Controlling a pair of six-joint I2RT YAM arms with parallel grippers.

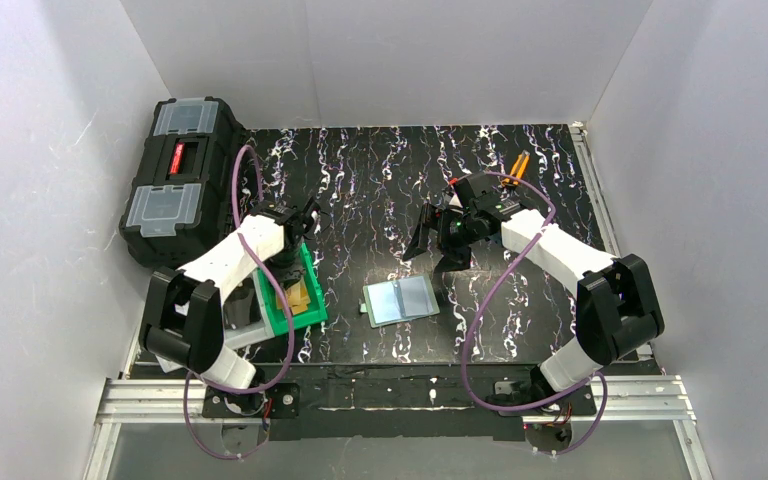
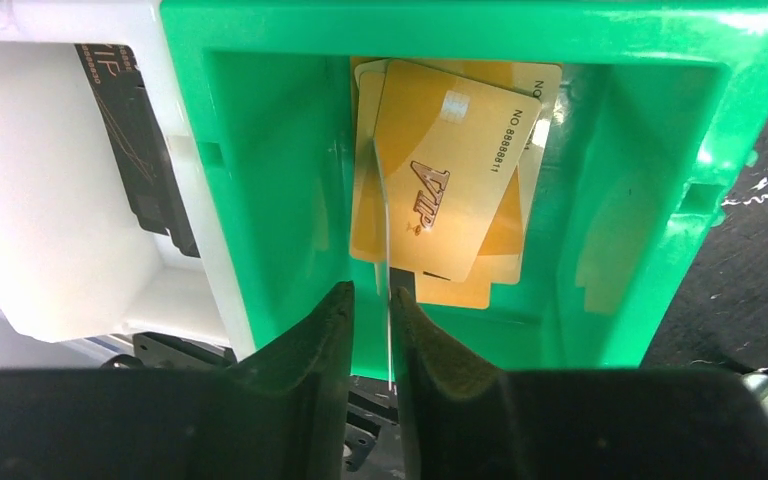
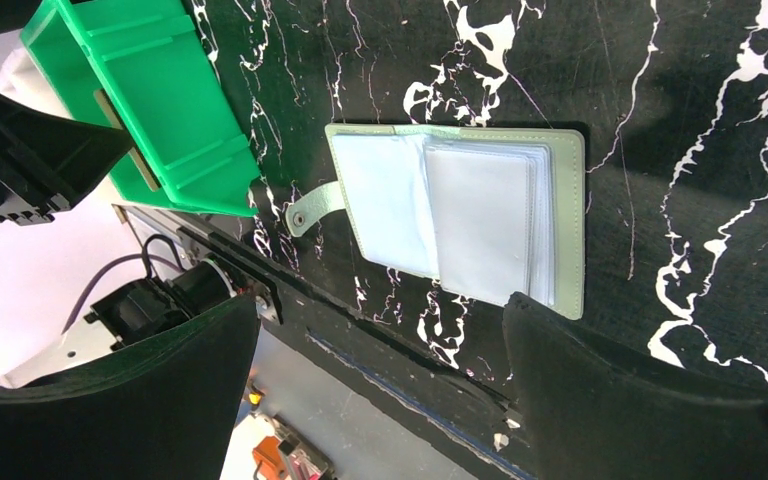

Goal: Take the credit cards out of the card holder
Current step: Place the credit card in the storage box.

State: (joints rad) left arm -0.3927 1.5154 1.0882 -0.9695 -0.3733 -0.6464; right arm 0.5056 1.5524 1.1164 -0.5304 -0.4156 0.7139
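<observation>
The card holder (image 1: pixel 400 298) lies open on the black marbled table, pale blue-grey pockets up; it also shows in the right wrist view (image 3: pixel 460 220). My right gripper (image 1: pixel 440 235) (image 3: pixel 380 300) hovers just behind it, open wide and empty. Several gold credit cards (image 2: pixel 450 170) lie in the green bin (image 2: pixel 260 200) at the left (image 1: pixel 312 272). My left gripper (image 1: pixel 300 222) (image 2: pixel 372 300) hangs over that bin. One more card (image 2: pixel 388 250) stands edge-on between its jaws, against the right finger, with a clear gap to the left finger.
A black toolbox (image 1: pixel 180 180) sits at the back left. A white bin (image 2: pixel 60 200) adjoins the green bin on its left. An orange-handled tool (image 1: pixel 520 162) lies at the back right. White walls enclose the table.
</observation>
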